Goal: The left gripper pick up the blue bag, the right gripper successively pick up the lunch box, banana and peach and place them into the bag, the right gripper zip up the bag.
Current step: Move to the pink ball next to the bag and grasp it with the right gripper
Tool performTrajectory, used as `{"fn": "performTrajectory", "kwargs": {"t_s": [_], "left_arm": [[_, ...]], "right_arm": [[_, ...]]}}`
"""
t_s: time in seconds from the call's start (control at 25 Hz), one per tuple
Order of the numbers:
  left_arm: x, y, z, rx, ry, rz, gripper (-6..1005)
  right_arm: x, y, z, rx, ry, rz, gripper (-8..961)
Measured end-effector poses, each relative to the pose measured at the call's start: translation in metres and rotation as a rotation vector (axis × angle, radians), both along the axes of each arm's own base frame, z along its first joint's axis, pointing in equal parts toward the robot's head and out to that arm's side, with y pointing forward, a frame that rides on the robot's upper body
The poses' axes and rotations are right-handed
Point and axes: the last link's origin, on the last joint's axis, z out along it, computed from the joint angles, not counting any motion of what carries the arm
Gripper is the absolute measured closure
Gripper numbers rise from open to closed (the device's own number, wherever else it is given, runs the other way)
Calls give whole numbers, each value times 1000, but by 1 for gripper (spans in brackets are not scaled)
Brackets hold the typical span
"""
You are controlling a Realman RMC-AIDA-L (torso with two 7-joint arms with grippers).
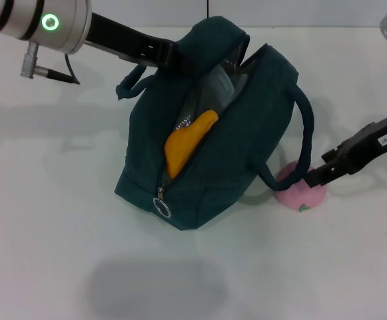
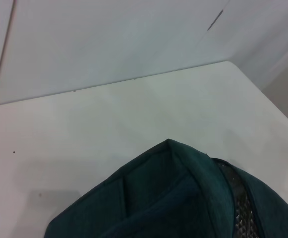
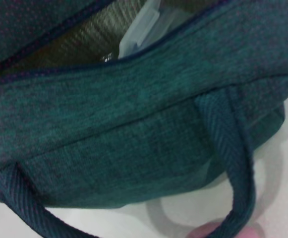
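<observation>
Head view: left gripper (image 1: pixel 170 55) holds the open bag (image 1: pixel 236 143), banana (image 1: pixel 188 141) inside; right gripper (image 1: pixel 316 177) is open at the peach (image 1: pixel 293 195).

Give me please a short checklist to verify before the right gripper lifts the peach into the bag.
1. Bag mouth open: ok, zipper is undone.
2. Lunch box inside: ok, its pale edge shows in the opening.
3. Banana inside: ok, but it sticks up in the opening.
4. Left gripper holding the bag's far end: ok.
5. Right gripper at the peach: ok, fingers at its top; no firm grasp yet.
6. Path clear: not ok, the bag handle loops down right beside the peach.
</observation>
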Motion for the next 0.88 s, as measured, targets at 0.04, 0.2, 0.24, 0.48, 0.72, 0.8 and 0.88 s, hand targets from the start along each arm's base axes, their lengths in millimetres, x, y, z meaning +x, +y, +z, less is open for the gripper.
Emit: {"fn": "performTrajectory", "kwargs": {"t_s": [0.04, 0.2, 0.24, 0.48, 0.72, 0.8, 0.88], "left_arm": [[0, 0, 0, 0, 0, 0, 876], [1, 1, 0, 1, 1, -1, 876], [1, 1, 0, 1, 1, -2, 876], [1, 1, 0, 2, 1, -4, 875], [0, 1, 0, 0, -1, 0, 875], [0, 0, -1, -1, -1, 0, 875], [1, 0, -1, -2, -2, 0, 875]], "right_arm": [[0, 0, -2, -5, -4, 3, 293], [-1, 0, -7, -14, -21, 21, 296], [-2, 0, -8, -15, -25, 25, 297], [-1, 1, -16, -23, -48, 38, 303], [1, 1, -22, -25, -80, 52, 309], [3, 1, -23, -28, -85, 52, 311], [3, 1, -24, -29, -86, 51, 313]]}}
